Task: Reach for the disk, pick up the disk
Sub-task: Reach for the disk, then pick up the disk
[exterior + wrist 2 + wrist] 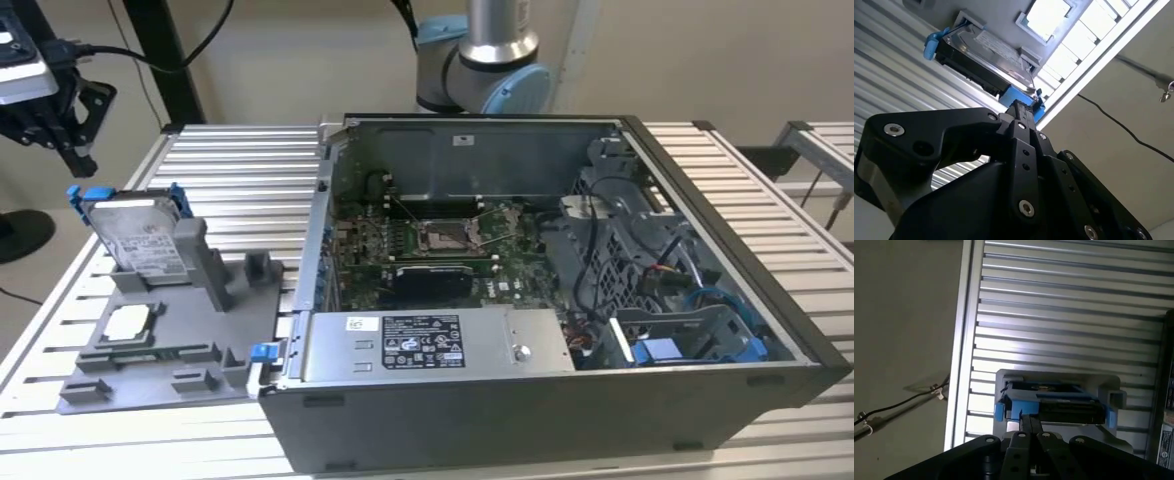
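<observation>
The disk [138,238] is a silver-grey drive with a white label and a blue bracket. It stands on edge in a grey holder [187,300] at the exterior view's left. My black gripper [78,160] hangs above and to the left of it, apart from it. In both wrist views the fingertips are pressed together with nothing between them. They point at the blue end of the disk [989,50] [1054,402]. My gripper [1018,106] [1029,417] is shut.
An open computer case [747,400] takes up the middle and right of the slatted metal table [227,170], with a silver box [427,345] at its front. The arm's base [487,60] stands behind the case. The table edge and the floor lie close to the holder.
</observation>
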`<action>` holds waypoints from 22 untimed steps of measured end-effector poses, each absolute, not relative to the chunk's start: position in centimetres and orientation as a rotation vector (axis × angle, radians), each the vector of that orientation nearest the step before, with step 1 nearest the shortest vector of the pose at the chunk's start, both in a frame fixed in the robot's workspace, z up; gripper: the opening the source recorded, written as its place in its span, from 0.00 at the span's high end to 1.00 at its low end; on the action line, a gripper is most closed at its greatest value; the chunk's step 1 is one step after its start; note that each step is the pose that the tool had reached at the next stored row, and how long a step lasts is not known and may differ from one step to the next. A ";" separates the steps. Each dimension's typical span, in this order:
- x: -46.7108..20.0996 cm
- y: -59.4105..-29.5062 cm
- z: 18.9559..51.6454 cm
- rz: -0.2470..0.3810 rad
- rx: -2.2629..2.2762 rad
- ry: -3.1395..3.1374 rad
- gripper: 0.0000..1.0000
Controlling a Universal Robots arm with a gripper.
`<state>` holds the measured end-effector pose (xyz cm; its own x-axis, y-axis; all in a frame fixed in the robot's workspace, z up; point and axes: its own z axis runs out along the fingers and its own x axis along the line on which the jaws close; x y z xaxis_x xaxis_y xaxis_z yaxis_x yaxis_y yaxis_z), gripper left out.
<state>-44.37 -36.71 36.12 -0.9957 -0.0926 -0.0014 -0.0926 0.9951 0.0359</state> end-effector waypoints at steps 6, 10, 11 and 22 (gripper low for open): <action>-44.4 -36.7 36.1 -0.055 0.193 -3.134 1.00; -44.4 -36.7 36.1 -0.053 0.230 -3.131 1.00; -44.4 -36.7 36.1 -0.053 0.240 -3.130 1.00; -44.4 -36.7 36.1 -0.043 0.413 -3.110 1.00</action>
